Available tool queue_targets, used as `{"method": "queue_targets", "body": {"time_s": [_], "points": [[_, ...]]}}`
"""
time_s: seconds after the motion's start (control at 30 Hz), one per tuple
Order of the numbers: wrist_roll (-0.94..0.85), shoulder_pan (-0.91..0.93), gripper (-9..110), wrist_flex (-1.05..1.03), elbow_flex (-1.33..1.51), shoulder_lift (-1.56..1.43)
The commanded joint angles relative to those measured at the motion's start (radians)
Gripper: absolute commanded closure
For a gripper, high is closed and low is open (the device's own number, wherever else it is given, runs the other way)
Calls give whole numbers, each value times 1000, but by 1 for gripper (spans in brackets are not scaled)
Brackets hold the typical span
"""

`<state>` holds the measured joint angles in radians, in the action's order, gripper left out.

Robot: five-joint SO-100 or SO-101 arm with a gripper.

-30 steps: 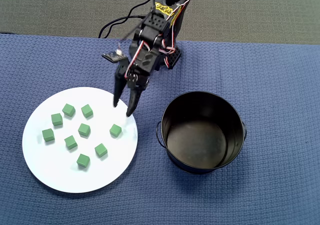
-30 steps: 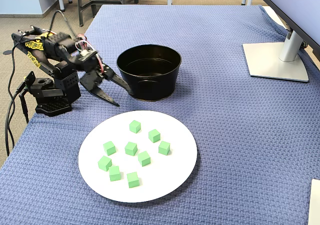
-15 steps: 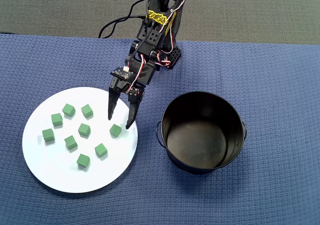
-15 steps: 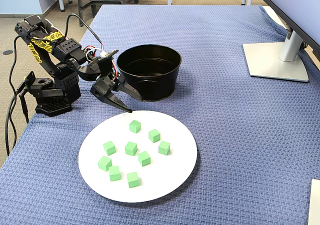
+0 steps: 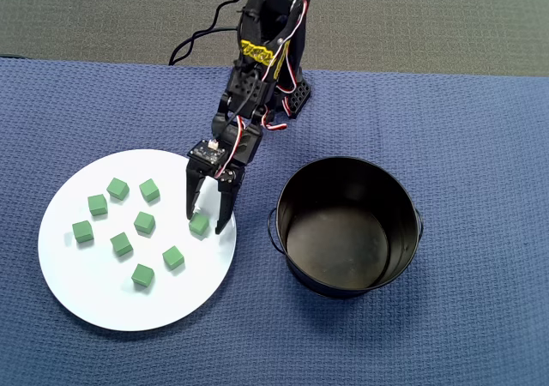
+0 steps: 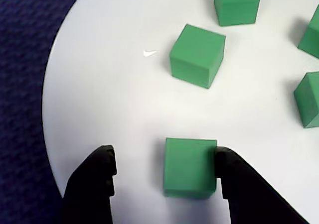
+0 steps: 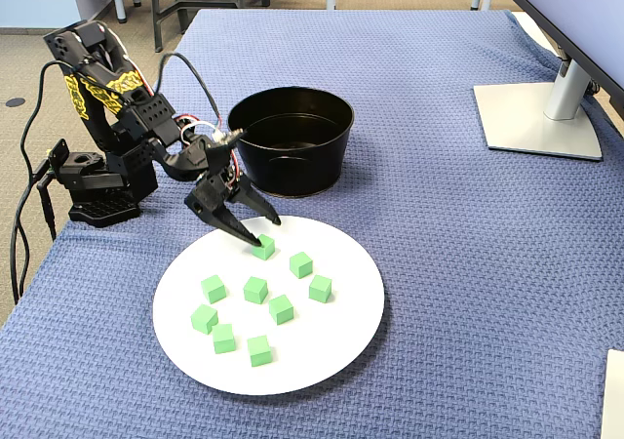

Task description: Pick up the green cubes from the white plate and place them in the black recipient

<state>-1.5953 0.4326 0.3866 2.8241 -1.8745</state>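
Blue cloth (image 5: 480, 146); gripper (image 5: 205, 223) straddles 1 green cube (image 5: 199, 224) on plate (image 5: 77, 292).

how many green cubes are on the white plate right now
9 green cubes, all on the white plate: one between the jaws near the pot-side rim, eight loosely clustered further in. The pot looks empty.

Fingers (image 7: 255, 226) straddle a green cube (image 7: 263, 248) on the white plate (image 7: 351, 332).

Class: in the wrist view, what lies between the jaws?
One green cube, against the right jaw; bare white plate separates it from the left jaw.
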Motion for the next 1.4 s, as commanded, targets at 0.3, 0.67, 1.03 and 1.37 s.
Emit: {"method": "queue_targets", "body": {"time_s": [0.3, 0.67, 1.03, 1.37], "points": [[-6, 17, 99, 117, -80, 124], [193, 6, 101, -140, -101, -178], [779, -193, 102, -1325, -509, -851], [1246, -492, 102, -1431, -821, -558]]}}
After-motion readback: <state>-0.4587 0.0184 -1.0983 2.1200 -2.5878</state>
